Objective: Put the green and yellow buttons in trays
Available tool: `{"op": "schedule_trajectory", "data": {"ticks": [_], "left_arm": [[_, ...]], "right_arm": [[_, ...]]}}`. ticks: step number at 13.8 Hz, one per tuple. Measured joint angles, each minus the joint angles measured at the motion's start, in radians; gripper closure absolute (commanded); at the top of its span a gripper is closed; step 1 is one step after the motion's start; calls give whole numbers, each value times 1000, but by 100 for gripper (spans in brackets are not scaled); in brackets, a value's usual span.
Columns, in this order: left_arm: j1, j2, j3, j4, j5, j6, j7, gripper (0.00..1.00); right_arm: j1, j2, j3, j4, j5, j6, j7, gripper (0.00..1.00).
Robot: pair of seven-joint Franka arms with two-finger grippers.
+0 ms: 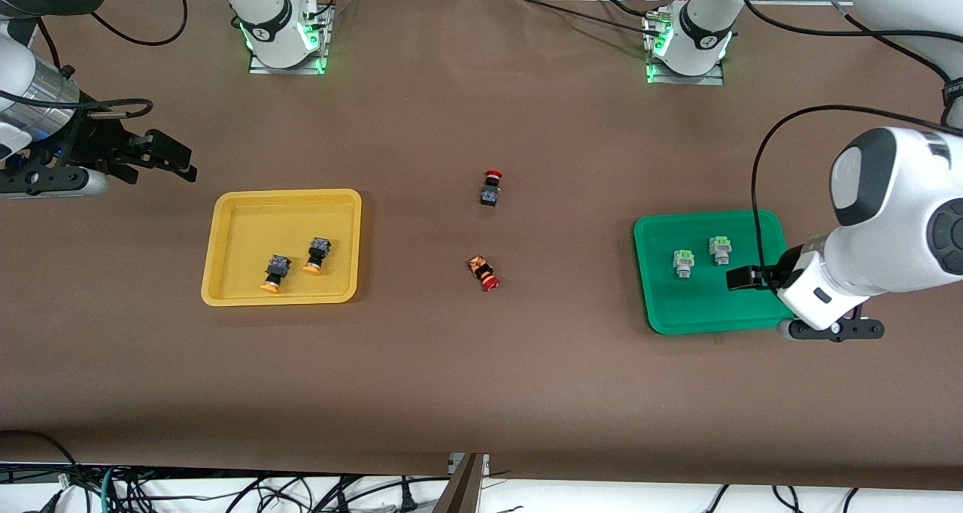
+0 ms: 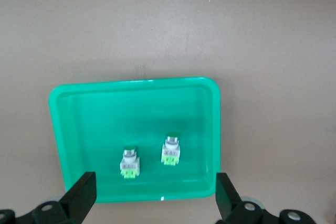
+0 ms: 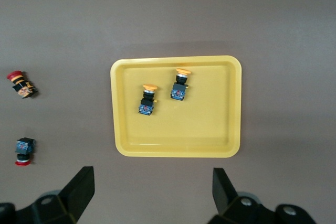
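- Right pincer: fingers spread wide, nothing between them, hovering over bare bench near the right arm's end, just off the yellow tray's corner toward the robots' edge. Your wrist view shows both fingertips apart with the whole tray framed between them.
- Yellow tray: lies toward the right arm's end of the bench. It holds both yellow buttons, one nearer the front camera and one just beside it, both lying on their sides, close together but apart.
- Red-capped switches: one lies mid-bench, the other lies nearer the front camera's edge. Not yours to move; leave both where they are.
- Green tray: lies toward the left arm's end of the bench. It holds both green buttons, one and one, side by side, not touching.
- Left pincer: gaping and empty, poised over the green tray's edge at the left arm's end.
- Judgement: sorting looks complete, all four in matching trays. To finish well, lift each arm straight up before swinging away, so that no finger clips a tray rim or nudges a settled button.
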Motion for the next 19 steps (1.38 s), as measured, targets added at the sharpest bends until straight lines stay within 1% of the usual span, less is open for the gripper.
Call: {"op": "schedule_trajectory", "data": {"ticks": [2, 4, 5, 7, 10, 12, 13, 15, 19], "left_arm": [[-3, -54, 12, 9, 0, -35, 0, 0], [-10, -143, 46, -11, -10, -85, 0, 0], [-21, -196, 72, -39, -24, -103, 1, 0], [-57, -296, 125, -127, -36, -117, 1, 0], [-84, -409, 145, -282, -38, -117, 1, 0], [-87, -444, 146, -357, -38, -112, 3, 0], [-88, -449, 146, -371, -38, -108, 5, 0], [-88, -451, 148, -370, -38, -103, 7, 0], [-87, -456, 156, -367, -38, -102, 9, 0]], "right_arm": [[0, 4, 8, -12, -9, 0, 0, 1], [0, 8, 12, -12, -12, 1, -3, 1], [0, 8, 14, -12, -15, 1, -8, 1], [6, 8, 21, -11, -22, 0, -15, 1], [9, 5, 24, 12, -37, -48, -15, 1], [9, 3, 21, 37, -55, -80, -15, 1], [8, 2, 19, 42, -62, -85, -15, 1], [7, 2, 18, 45, -68, -88, -17, 1], [26, 1, 29, 45, -68, -146, -17, 1]]}}
